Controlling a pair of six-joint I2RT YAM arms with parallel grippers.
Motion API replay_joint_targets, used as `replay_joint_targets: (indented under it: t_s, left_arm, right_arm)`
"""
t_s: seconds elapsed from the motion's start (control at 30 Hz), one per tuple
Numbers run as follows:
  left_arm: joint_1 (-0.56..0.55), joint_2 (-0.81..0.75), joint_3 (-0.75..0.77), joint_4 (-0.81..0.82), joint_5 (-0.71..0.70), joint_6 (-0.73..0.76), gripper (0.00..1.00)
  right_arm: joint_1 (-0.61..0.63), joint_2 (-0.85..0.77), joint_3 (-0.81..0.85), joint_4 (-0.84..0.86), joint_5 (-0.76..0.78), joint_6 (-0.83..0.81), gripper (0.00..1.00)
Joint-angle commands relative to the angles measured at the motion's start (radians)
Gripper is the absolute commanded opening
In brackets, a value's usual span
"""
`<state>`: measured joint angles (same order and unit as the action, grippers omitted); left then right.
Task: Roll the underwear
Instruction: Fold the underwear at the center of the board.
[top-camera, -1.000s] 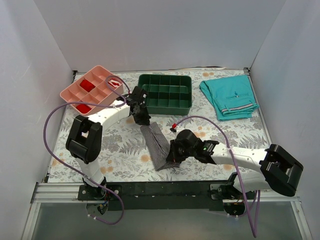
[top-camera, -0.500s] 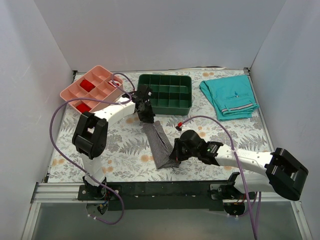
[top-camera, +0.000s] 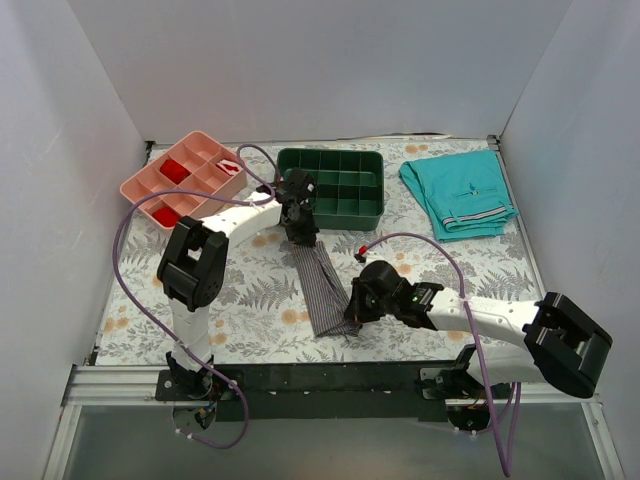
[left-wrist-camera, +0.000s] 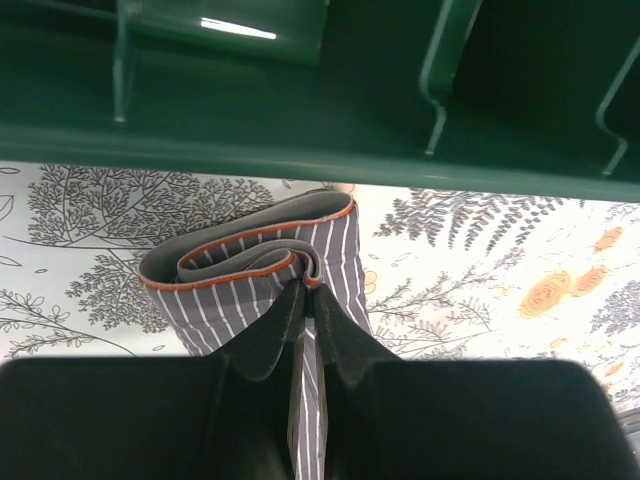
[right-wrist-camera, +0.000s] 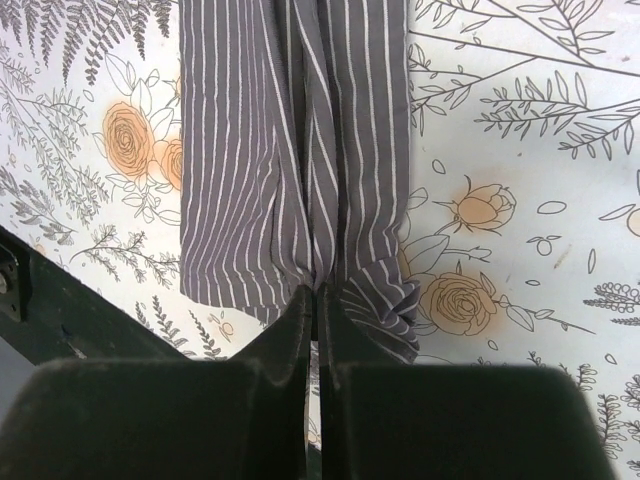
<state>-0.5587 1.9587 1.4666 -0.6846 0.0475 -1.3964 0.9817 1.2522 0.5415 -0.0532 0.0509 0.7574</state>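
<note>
**Underwear (top-camera: 322, 285) drawn out long between two claws, its far end carried up to the tray (top-camera: 330, 185)**

Over the last second the left claw (top-camera: 303, 236) swung right to the tray's near wall, pinched tight on the folded, orange-trimmed far end; the right claw (top-camera: 352, 312), clamped on the near end, drifted slightly right with it; the underwear lay as a narrow, lengthwise-folded strip on the desk (top-camera: 480, 270), running from just before the tray towards the arms' bases; by my reading the cloth had been straightened and lined up, but no turn of a roll showed yet; the rolling itself remained to do.
</note>
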Motion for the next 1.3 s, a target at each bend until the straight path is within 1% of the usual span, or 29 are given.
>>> replay_joint_targets:
  t_s: [0.0,0.27,0.37,0.7,0.93,1.07,1.27]
  left_arm:
    - [-0.009,-0.021,0.052,-0.006,-0.018,-0.010,0.00]
    - [-0.015,0.002,0.086,-0.001,0.005,-0.001,0.00]
    - [-0.026,0.009,0.095,0.013,0.037,0.013,0.00]
    - [-0.058,0.078,0.144,0.040,0.092,0.048,0.00]
    - [-0.073,0.098,0.162,0.048,0.069,0.054,0.00]
    - [-0.075,0.101,0.169,0.065,0.080,0.047,0.00]
    - [-0.076,0.124,0.181,0.065,0.086,0.051,0.06]
  right_arm:
    - [-0.005,0.007,-0.005,-0.011,0.023,0.013,0.01]
    - [-0.005,-0.013,-0.011,-0.028,0.040,0.026,0.01]
    - [-0.005,-0.016,-0.014,-0.030,0.044,0.029,0.01]
    - [-0.005,0.038,0.005,-0.043,0.033,0.036,0.01]
    - [-0.006,0.044,0.003,-0.045,0.032,0.042,0.01]
    - [-0.008,0.047,-0.002,-0.050,0.029,0.054,0.01]
    - [-0.008,0.081,0.012,-0.069,0.021,0.059,0.01]
